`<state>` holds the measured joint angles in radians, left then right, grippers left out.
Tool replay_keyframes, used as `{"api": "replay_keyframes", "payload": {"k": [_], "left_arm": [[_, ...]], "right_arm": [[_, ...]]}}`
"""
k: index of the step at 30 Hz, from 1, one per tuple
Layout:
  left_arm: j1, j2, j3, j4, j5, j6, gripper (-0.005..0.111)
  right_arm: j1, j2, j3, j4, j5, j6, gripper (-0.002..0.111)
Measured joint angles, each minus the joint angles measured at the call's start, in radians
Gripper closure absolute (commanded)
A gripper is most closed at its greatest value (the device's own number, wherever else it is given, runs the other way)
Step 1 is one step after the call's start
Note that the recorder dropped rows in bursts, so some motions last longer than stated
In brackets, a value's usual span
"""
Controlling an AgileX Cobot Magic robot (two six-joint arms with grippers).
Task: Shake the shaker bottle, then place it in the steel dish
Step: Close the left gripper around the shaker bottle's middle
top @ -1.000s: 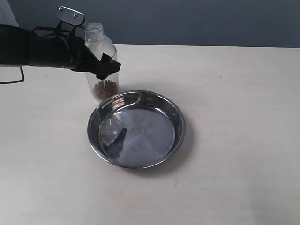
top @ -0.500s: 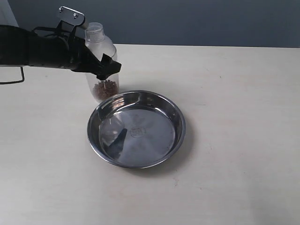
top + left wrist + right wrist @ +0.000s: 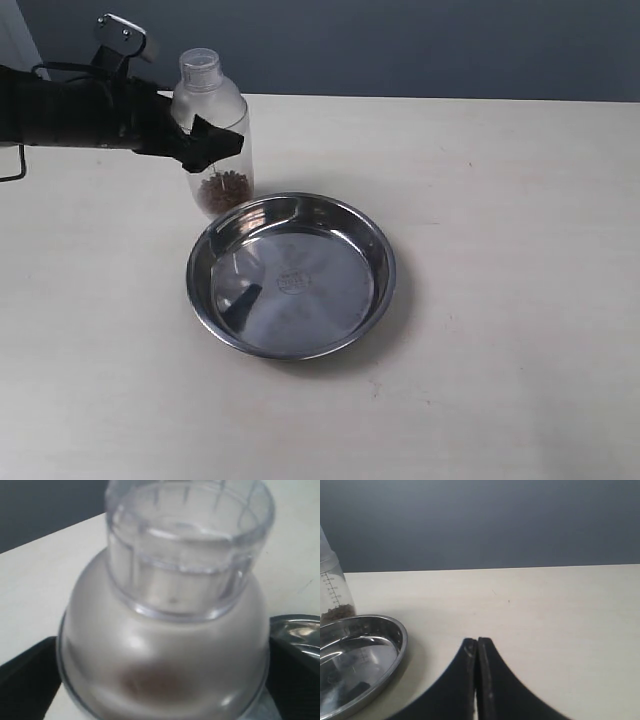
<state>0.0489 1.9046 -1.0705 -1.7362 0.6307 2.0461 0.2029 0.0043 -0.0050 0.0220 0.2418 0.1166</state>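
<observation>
- Exterior view: the shaker bottle (image 3: 222,108) stood upright on the table (image 3: 500,180), just beside the far-left rim of the steel dish (image 3: 391,275) and outside it. Brown granules (image 3: 225,188) lay at its bottom. My left claw (image 3: 215,142) reached in from the left at the height of the bottle's body, and one dark finger (image 3: 230,143) showed across the front of the bottle. The dish held nothing but reflections. I could not see the right arm here.
- Left wrist view: I looked down on the bottle's round cap (image 3: 190,545) and its frosted shoulder (image 3: 165,645). A black finger (image 3: 27,677) stood on each side of the body, jaws spread wide and open around it. I could not tell whether the pads touched the plastic. A piece of the dish's rim (image 3: 297,627) showed past the bottle.
- Right wrist view: the right claw (image 3: 477,642) was closed, fingers pressed together with nothing between them, over bare table (image 3: 545,610). It stood well apart from the bottle (image 3: 329,587), which rose behind the dish (image 3: 401,635) at the edge of the frame.
</observation>
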Motion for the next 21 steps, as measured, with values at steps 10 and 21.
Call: {"api": "replay_keyframes", "payload": {"k": [10,21], "left_arm": [[0.0,0.091,0.0,-0.011,0.059,0.058,0.007],[0.0,0.11,-0.015,-0.011,0.076,0.058,0.007]], "right_arm": [[0.0,0.0,0.0,0.0,0.0,0.0,0.109],[0.0,0.0,0.0,0.0,0.0,0.0,0.109]]}}
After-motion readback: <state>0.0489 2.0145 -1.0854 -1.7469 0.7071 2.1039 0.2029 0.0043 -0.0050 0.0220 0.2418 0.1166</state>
